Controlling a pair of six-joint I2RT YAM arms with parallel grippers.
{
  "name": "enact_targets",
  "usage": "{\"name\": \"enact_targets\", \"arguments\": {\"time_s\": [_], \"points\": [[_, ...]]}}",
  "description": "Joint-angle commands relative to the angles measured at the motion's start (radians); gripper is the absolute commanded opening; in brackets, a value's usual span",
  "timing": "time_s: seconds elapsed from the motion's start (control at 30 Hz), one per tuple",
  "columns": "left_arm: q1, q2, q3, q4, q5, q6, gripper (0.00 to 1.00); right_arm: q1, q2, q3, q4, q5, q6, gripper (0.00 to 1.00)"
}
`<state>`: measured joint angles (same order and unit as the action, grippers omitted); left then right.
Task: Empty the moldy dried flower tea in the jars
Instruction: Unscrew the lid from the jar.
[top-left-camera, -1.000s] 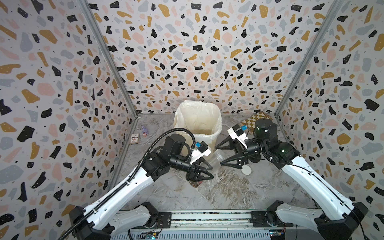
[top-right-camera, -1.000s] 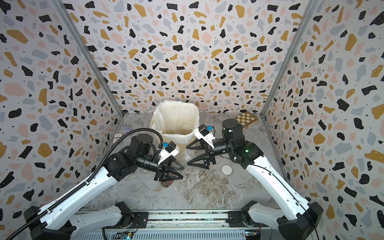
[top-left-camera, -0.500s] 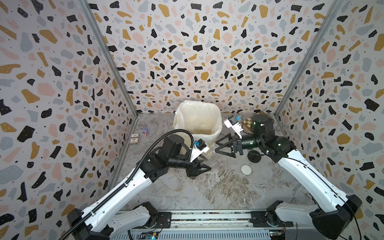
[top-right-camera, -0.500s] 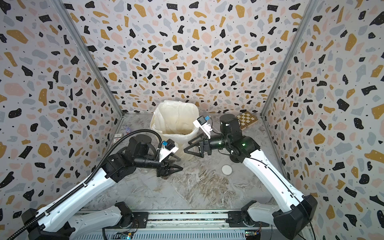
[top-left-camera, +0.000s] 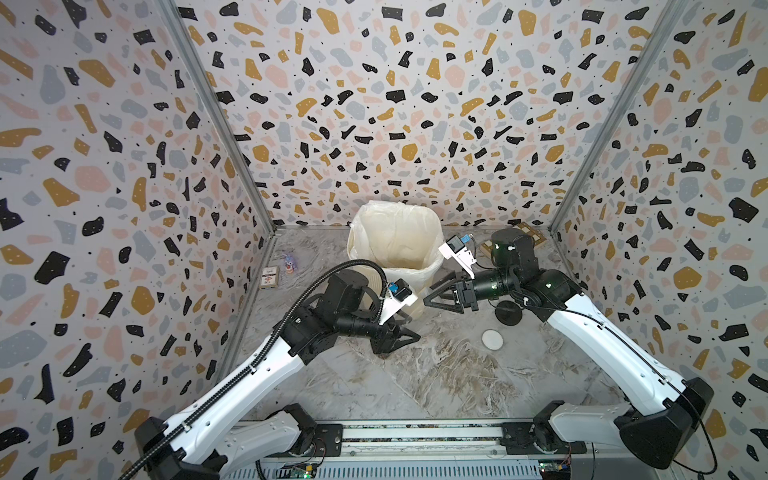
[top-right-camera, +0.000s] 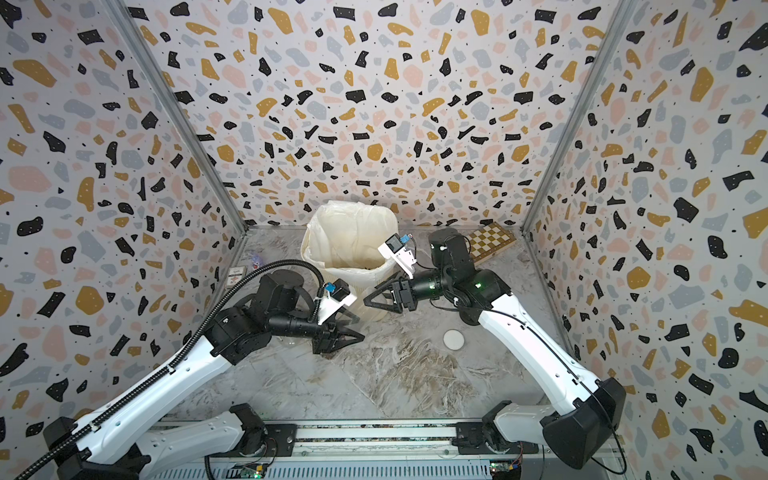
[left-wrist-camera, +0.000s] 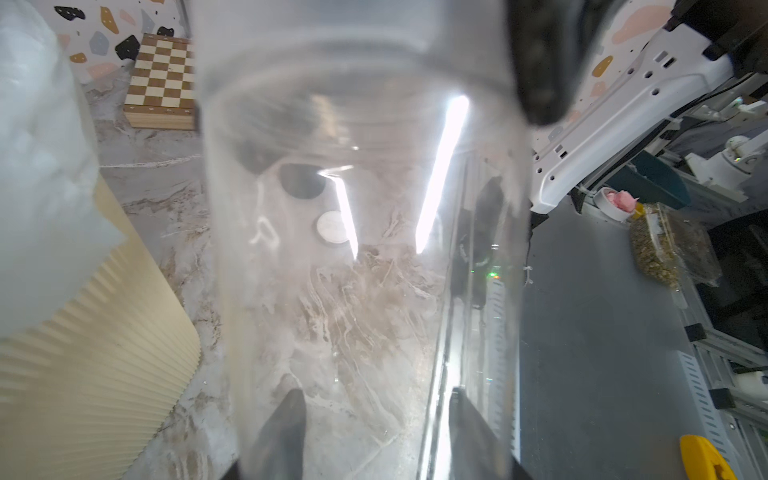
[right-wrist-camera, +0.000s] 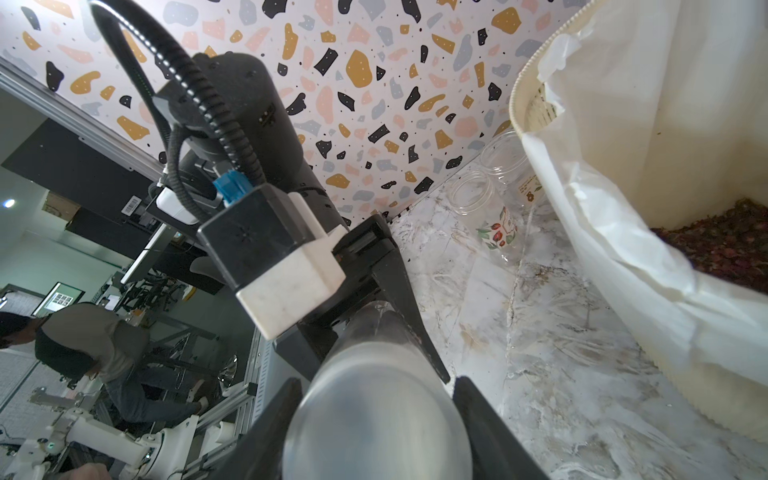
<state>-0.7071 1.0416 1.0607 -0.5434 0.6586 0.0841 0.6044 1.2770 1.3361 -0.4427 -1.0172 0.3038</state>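
**Right tool closes on the tube's end**

A second ago the right tool stood wide open to the right of the tall clear tube. It has since swung left, and its jaws now pinch the tube's rounded end. The left tool has kept its place and its part-closed hold round the tube's body. Both tools therefore grip the tube, which spans between them just near of the bin. The black lid was partly hidden under the right arm a second ago. It now shows on the surface to the right, with the white lid just nearer.

The tube's walls are hazy, and the marbled surface shows straight through them. The moldy tea lies as a dark reddish-brown layer inside the white bag that lines the cream ribbed bin at far centre. A flower-printed jar and a second jar just beside it sit by the bin toward the left wall. Both have open mouths, and both look clear through.
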Motion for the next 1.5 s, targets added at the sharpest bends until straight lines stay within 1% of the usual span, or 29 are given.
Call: {"name": "enact_targets", "arguments": {"time_s": [0.0,0.13,0.3,0.4,0.47,0.53,0.57,0.63,0.7,0.73,0.8,0.87,0.93,1.07,1.2,1.3,1.4,1.47], "points": [[-0.002,-0.009,0.01,0.031,0.162,-0.014,0.38,0.001,-0.04,0.001,0.031,-0.05,-0.091,0.5],[0.0,0.009,0.029,0.024,0.29,-0.041,0.37,0.001,-0.083,-0.043,0.07,-0.126,-0.185,0.49],[0.001,0.038,0.069,-0.001,0.426,-0.071,0.38,0.001,-0.138,-0.06,0.075,-0.179,-0.286,0.45],[0.001,0.041,0.084,-0.013,0.472,-0.072,0.38,0.001,-0.156,-0.066,0.069,-0.214,-0.326,0.4],[0.005,0.041,0.079,-0.009,0.5,-0.076,0.38,0.0,-0.166,-0.07,0.064,-0.232,-0.35,0.38],[0.006,0.047,0.079,-0.012,0.506,-0.081,0.37,0.0,-0.17,-0.069,0.064,-0.235,-0.356,0.4],[0.006,0.053,0.081,-0.02,0.503,-0.076,0.37,0.0,-0.168,-0.063,0.061,-0.231,-0.355,0.44],[0.006,0.057,0.087,-0.044,0.463,-0.053,0.37,0.0,-0.155,-0.033,0.031,-0.202,-0.353,0.58],[0.006,0.055,0.086,-0.056,0.407,-0.031,0.37,0.0,-0.134,0.003,-0.018,-0.14,-0.346,0.75],[0.006,0.054,0.085,-0.059,0.382,-0.024,0.37,-0.003,-0.122,0.019,-0.039,-0.105,-0.34,0.8],[0.006,0.052,0.083,-0.066,0.328,-0.006,0.37,-0.018,-0.098,0.049,-0.082,-0.07,-0.323,0.89],[0.006,0.046,0.076,-0.066,0.28,0.014,0.37,-0.04,-0.086,0.055,-0.078,-0.063,-0.276,0.93],[0.006,0.033,0.062,-0.046,0.231,0.016,0.37,-0.063,-0.078,0.054,-0.049,-0.052,-0.2,0.97],[0.007,0.014,0.05,-0.041,0.087,0.033,0.37,-0.071,-0.034,0.076,-0.054,-0.001,-0.066,0.98],[0.007,0.0,0.028,-0.023,-0.031,0.035,0.38,-0.055,-0.008,0.08,-0.064,0.043,0.008,0.96],[0.006,0.007,0.027,-0.03,-0.076,0.04,0.38,-0.029,-0.002,0.078,-0.061,0.061,0.024,0.93],[0.007,0.014,0.027,-0.037,-0.101,0.041,0.38,-0.017,0.008,0.078,-0.062,0.063,0.025,0.85],[0.007,0.015,0.027,-0.039,-0.116,0.04,0.37,-0.01,0.014,0.082,-0.062,0.059,0.025,0.83]]}}
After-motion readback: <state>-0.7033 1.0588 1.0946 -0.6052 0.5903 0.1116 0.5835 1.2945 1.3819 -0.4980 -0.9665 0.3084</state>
